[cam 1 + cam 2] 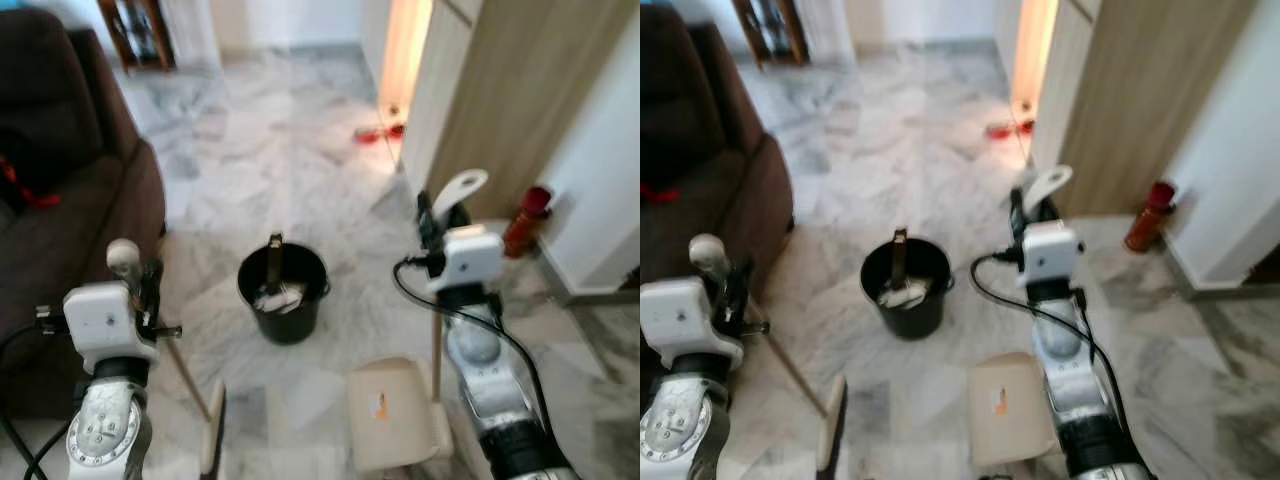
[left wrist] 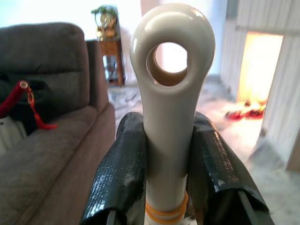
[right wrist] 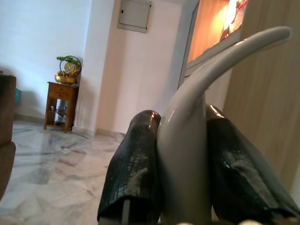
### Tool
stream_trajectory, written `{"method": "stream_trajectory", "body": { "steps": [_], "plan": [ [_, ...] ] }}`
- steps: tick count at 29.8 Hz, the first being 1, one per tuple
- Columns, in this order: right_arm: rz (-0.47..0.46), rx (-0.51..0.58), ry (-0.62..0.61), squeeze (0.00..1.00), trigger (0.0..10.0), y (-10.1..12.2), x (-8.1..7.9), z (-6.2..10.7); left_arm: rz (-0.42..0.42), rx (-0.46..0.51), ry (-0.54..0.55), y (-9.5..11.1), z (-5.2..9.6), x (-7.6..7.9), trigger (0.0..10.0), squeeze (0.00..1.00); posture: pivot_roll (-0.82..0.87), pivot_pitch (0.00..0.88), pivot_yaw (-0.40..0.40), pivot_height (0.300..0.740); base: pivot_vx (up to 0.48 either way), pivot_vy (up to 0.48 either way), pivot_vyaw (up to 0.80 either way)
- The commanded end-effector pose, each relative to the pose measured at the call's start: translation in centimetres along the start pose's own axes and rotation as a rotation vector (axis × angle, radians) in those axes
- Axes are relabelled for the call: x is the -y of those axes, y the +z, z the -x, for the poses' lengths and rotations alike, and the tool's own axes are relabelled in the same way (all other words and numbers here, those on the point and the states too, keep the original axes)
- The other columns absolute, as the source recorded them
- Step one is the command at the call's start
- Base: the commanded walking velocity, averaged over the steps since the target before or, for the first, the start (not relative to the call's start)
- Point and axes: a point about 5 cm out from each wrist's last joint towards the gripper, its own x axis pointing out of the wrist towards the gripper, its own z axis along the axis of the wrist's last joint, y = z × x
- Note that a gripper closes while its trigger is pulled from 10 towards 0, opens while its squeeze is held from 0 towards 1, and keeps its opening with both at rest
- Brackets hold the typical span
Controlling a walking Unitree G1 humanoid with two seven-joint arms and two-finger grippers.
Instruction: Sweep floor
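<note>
Grey-veined marble floor (image 1: pixel 280 130), brown sofa (image 1: pixel 60 170)

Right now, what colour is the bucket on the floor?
Black; the bucket shows best in the left eye view.

- Floor (image 1: pixel 270 130): we note polished grey-white marble, glossy.
- Broom handle (image 2: pixel 171 93): smooth cream plastic, shiny.
- Dustpan handle (image 3: pixel 197 122): glossy pale plastic.
- Fingers (image 2: pixel 122 173): black, ribbed, rubbery sheen.
- Sofa (image 1: pixel 60 190): brown matt cloth.
- Bucket (image 1: pixel 283 292): black plastic.
</note>
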Motion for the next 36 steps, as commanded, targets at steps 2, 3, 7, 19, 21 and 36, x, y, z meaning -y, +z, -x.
{"method": "stream_trajectory", "body": {
  "steps": [2, 3, 7, 19, 21, 36],
  "plan": [
    [-0.001, 0.035, 0.004, 0.0, 10.0, 0.77, 0.0, -0.61, -0.014, 0.038, 0.006, 0.66, -0.12, -0.1, 10.0, 0.0, 0.04, 0.089, 0.028, 0.74, 0.0, 0.0, 0.0],
    [-0.001, 0.034, 0.005, 0.0, 10.0, 0.75, -0.01, -0.61, -0.015, 0.038, 0.006, 0.66, -0.13, -0.09, 10.0, 0.0, 0.04, 0.089, 0.028, 0.74, 0.0, 0.0, 0.0],
    [-0.003, 0.028, 0.006, 0.0, 10.0, 0.68, -0.03, -0.6, -0.015, 0.04, 0.006, 0.7, -0.15, -0.08, 10.0, 0.0, 0.04, 0.089, 0.028, 0.74, 0.0, 0.0, -0.6],
    [-0.003, 0.018, 0.011, 0.0, 10.0, 0.58, -0.07, -0.61, -0.015, 0.043, 0.006, 0.72, -0.17, -0.04, 10.0, 0.0, 0.04, 0.093, 0.026, 0.74, 0.0, 0.0, -0.8],
    [-0.004, 0.018, 0.011, 0.0, 10.0, 0.57, -0.07, -0.62, -0.015, 0.043, 0.007, 0.73, -0.18, -0.04, 10.0, 0.0, 0.04, 0.093, 0.026, 0.74, 0.0, 0.0, -0.8],
    [-0.005, 0.01, 0.015, 0.0, 10.0, 0.5, -0.15, -0.81, -0.038, 0.03, 0.01, 0.55, -0.47, -0.06, 10.0, 0.0, 0.05, 0.114, 0.024, 0.74, 0.0, -0.19, -0.8]
  ]
}}
